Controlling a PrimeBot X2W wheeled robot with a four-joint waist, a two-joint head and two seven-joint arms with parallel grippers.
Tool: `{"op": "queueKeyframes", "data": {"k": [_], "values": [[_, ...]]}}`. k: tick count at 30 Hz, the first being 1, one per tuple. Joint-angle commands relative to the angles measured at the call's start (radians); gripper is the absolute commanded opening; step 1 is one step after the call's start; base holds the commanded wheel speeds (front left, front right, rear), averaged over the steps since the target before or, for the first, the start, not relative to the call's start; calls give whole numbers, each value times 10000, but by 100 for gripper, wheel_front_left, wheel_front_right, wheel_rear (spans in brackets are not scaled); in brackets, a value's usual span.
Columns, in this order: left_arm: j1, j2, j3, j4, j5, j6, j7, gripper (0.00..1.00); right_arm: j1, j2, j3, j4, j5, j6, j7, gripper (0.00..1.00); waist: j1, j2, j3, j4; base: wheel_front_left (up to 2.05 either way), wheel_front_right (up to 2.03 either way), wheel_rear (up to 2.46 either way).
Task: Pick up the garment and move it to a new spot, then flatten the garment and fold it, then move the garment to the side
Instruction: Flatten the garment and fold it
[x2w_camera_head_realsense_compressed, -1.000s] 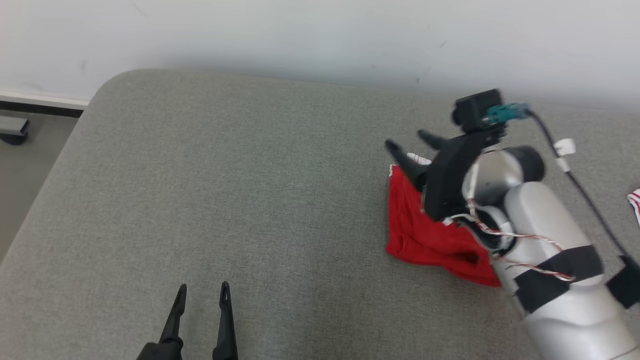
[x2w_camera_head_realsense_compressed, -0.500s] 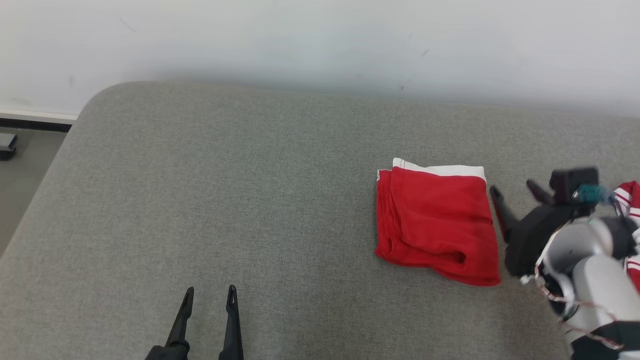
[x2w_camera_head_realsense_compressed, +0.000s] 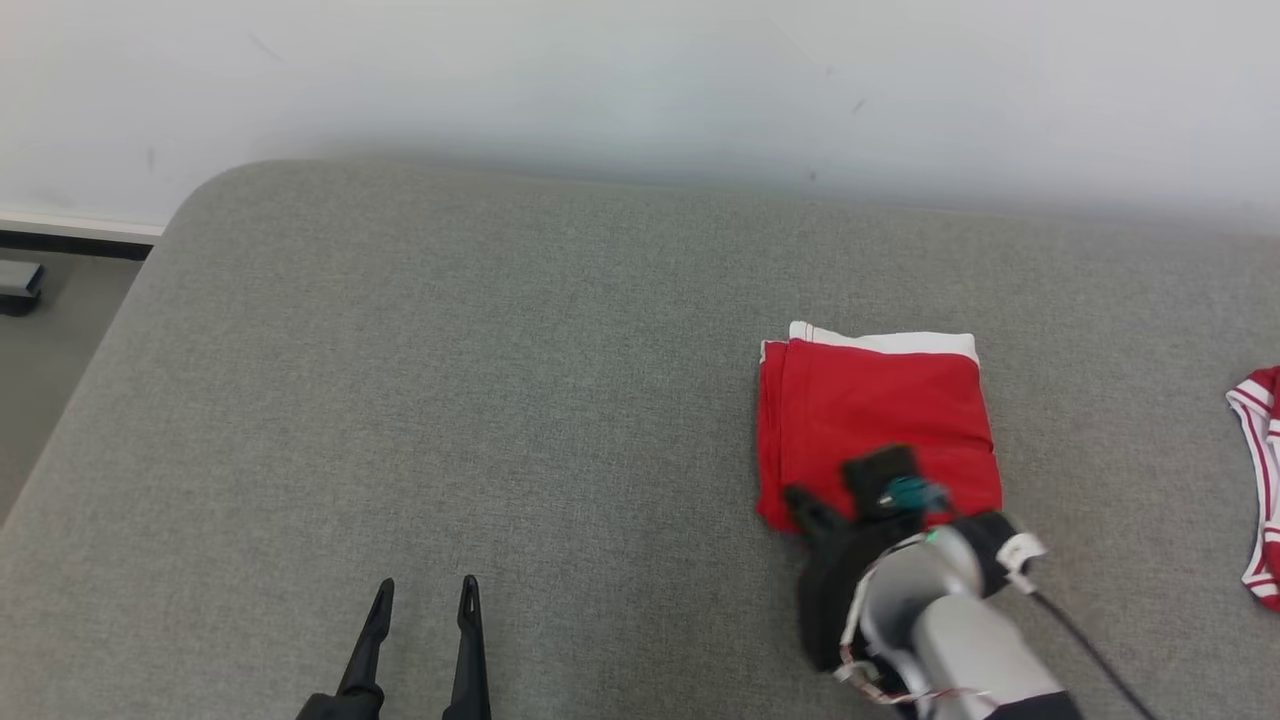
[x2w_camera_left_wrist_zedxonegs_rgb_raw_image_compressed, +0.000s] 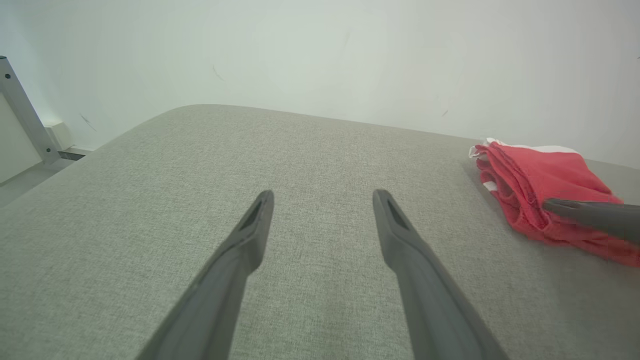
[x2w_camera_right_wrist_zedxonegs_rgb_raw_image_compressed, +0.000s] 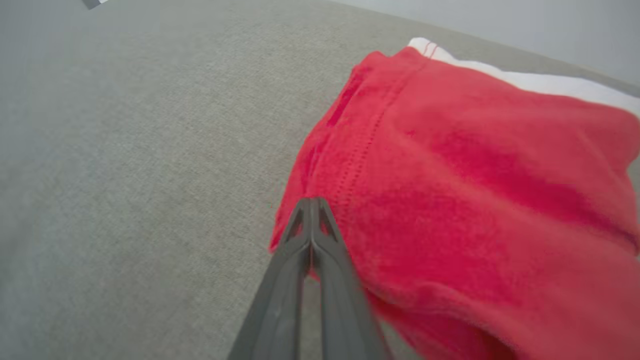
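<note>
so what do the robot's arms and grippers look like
The left gripper and right gripper each have two long, tapering dark fingers. The right forearm is rounded silver-grey, with a black wrist camera, a teal connector, a black cable and thin red-white wires.

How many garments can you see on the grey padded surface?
2. A folded red garment lies right of centre; a red-and-white striped garment sits at the far right edge, partly cut off. Others may lie out of frame.

Bright, even light; the garment (x2w_camera_right_wrist_zedxonegs_rgb_raw_image_compressed: 475, 200) blurs in the right wrist view.
</note>
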Motion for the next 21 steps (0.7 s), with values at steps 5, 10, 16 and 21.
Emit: {"op": "queueKeyframes", "data": {"k": [5,10,16,21], "values": [[242,-12,57,77,-6,47,-26,100,108,501,1660,305,715,-24,-252,0,0,-1,-260,-40,0,0,0],[378,-12,160,54,-2,69,-26,100,343,562,2324,-276,1398,-24,-496,19,0,-1,-487,-220,0,0,0],[654,-9,410,-70,11,139,-26,100,1290,574,1822,-1764,1777,-24,-1193,100,0,-1,-887,-625,0,0,0],[858,-11,732,-315,121,231,-26,100,2592,685,626,-3126,1679,-24,-1682,100,0,-1,-1145,-970,0,0,0]]}}
